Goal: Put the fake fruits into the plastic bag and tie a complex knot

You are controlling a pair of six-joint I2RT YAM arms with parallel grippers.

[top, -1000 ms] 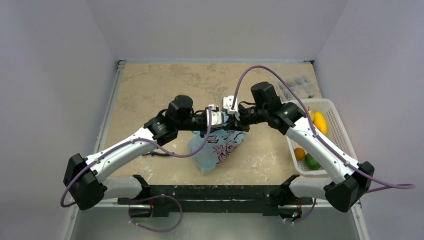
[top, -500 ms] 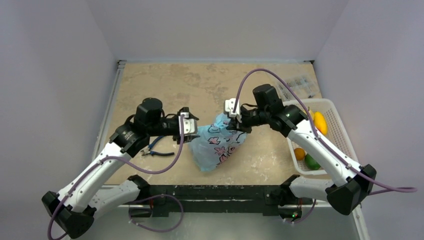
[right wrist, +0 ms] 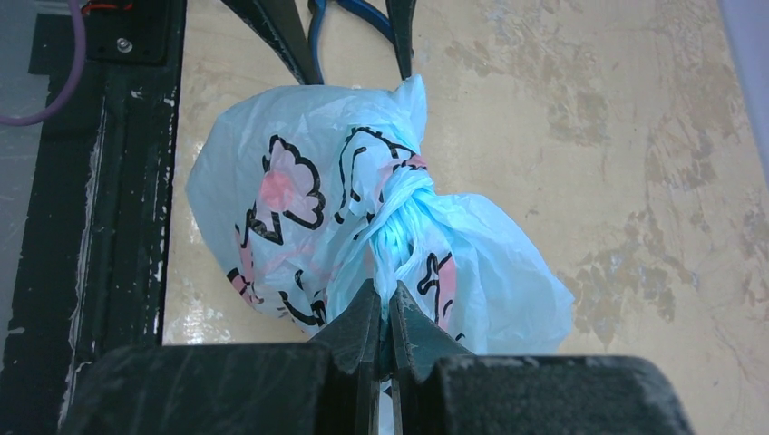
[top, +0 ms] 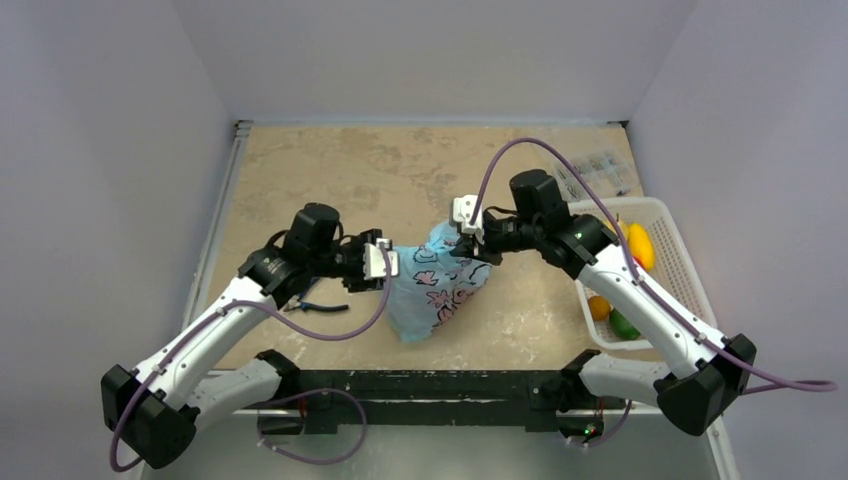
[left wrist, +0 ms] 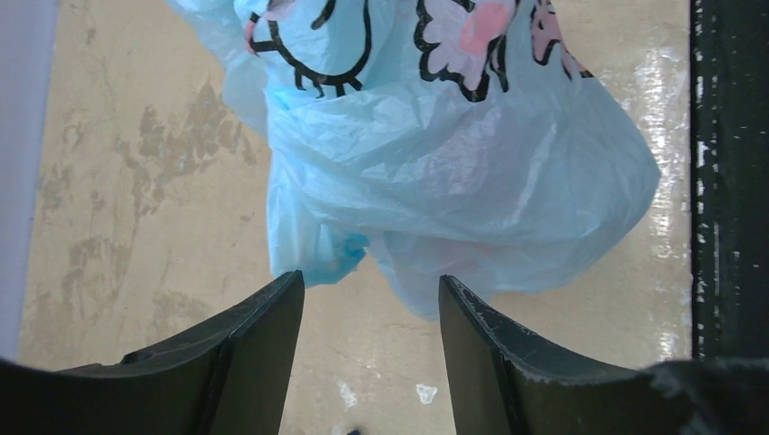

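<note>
The light-blue plastic bag [top: 438, 288] with pink cartoon prints lies bulging in the middle of the table, its contents hidden. Its handle strips are twisted into a knot [right wrist: 405, 194]. My right gripper [right wrist: 384, 295] is shut on a twisted strip just behind the knot, and in the top view it [top: 462, 246] sits at the bag's top. My left gripper [left wrist: 370, 292] is open and empty, and its tips stand just short of the bag's [left wrist: 453, 163] left side. In the top view the left gripper [top: 388, 264] is beside the bag. Fake fruits lie in the basket: yellow [top: 640, 245], red, orange [top: 598, 306] and green [top: 626, 323].
The white slotted basket [top: 690, 262] stands at the right edge. Blue-handled pliers [top: 316, 302] lie on the table under my left arm. A clear plastic box [top: 598, 164] sits at the back right. The black mounting rail [top: 420, 385] runs along the near edge.
My left gripper has let go at the bag's top and drawn back to the left, then edged toward the bag's side, open. My right gripper has kept hold of the strip.
</note>
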